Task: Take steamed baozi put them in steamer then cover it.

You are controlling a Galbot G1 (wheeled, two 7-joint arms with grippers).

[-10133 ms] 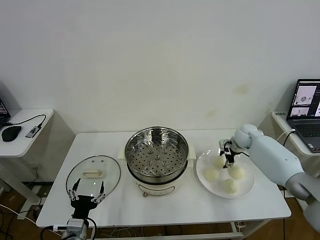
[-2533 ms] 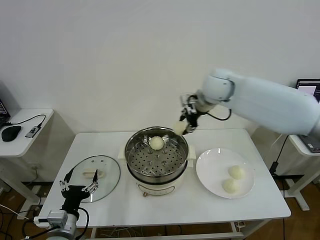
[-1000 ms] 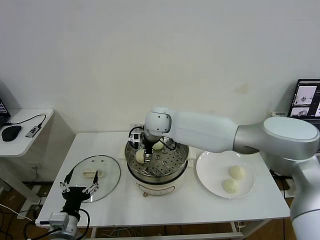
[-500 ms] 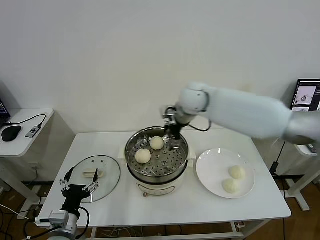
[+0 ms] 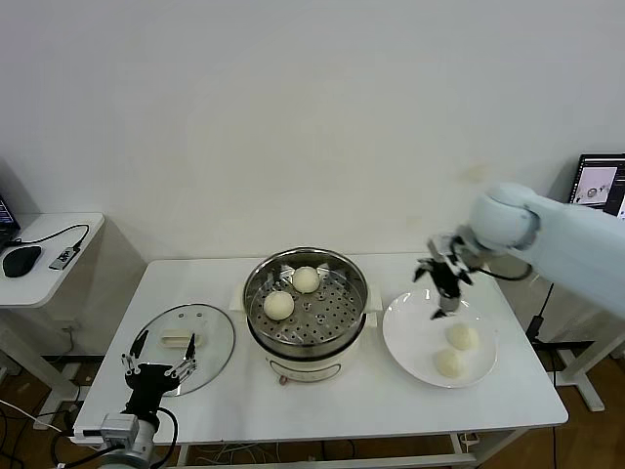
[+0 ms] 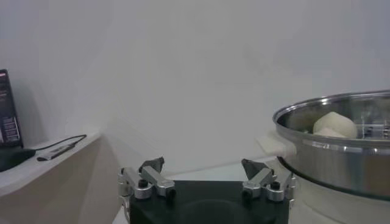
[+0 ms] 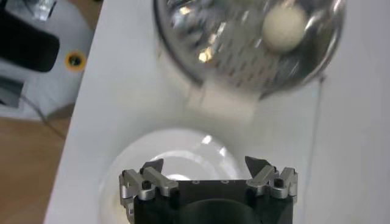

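Observation:
The steamer stands mid-table on its cream pot base and holds two steamed baozi. Two more baozi lie on the white plate to its right. My right gripper hangs open and empty above the plate's far-left part; its wrist view shows the plate below the right gripper and the steamer with one baozi farther off. The cover, a glass lid, lies flat left of the steamer. My left gripper waits open at the lid's near edge.
A side table with a mouse and cable stands at the far left. A laptop sits at the far right. The wall runs close behind the table. From the left wrist view the steamer rim shows at one side.
My right gripper has swung from above the steamer's far rim to above the plate, empty. Both baozi stay in the steamer. The left arm has barely moved.

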